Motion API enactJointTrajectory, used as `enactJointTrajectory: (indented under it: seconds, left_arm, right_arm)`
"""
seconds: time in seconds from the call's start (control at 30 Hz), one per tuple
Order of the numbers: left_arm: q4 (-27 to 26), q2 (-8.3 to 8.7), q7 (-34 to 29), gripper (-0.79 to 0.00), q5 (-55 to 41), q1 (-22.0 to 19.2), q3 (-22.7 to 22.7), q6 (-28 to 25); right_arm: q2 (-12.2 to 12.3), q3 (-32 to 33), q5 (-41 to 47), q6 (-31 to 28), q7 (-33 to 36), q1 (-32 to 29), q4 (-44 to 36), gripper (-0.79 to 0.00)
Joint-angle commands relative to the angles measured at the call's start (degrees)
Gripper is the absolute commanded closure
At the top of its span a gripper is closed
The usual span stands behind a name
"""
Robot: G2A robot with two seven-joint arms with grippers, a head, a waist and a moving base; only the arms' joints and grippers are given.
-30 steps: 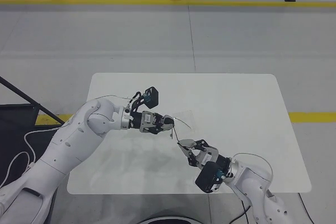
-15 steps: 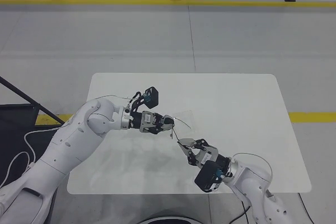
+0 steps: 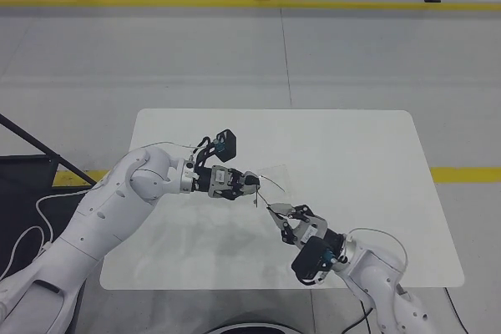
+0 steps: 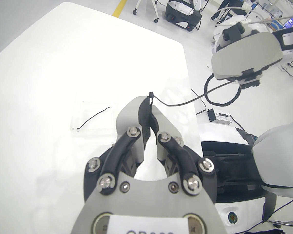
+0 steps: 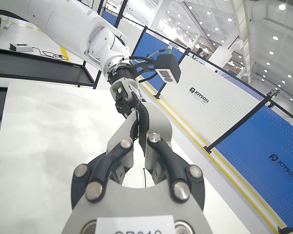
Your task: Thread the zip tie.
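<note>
Mid-threading: left jaws clamped on zip tie (image 4: pixel 151 95) head, right jaws pinching tail; next, steer tip into slot.

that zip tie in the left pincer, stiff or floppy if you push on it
Probably springy, not limp: the zip tie curves smoothly out from its head, just past the tips of the left pincer, without drooping. It looks thin, so likely very light and apt to buckle sideways if pushed endwise.
</note>
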Motion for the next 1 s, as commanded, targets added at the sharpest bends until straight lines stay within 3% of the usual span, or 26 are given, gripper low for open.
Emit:
enactJointTrajectory:
  seconds: [0.0, 0.97]
  left_arm:
    - [0.00, 0.00, 0.00, 0.000, 0.00, 0.00, 0.00, 0.00]
    - [0.00, 0.00, 0.00, 0.000, 0.00, 0.00, 0.00, 0.00]
  right_arm:
    - [-0.03, 0.04, 0.22, 0.69, 0.25, -0.10, -0.06, 0.000]
    - [-0.11, -0.09, 1.69, 3.12, -0.76, -0.58, 0.08, 0.000]
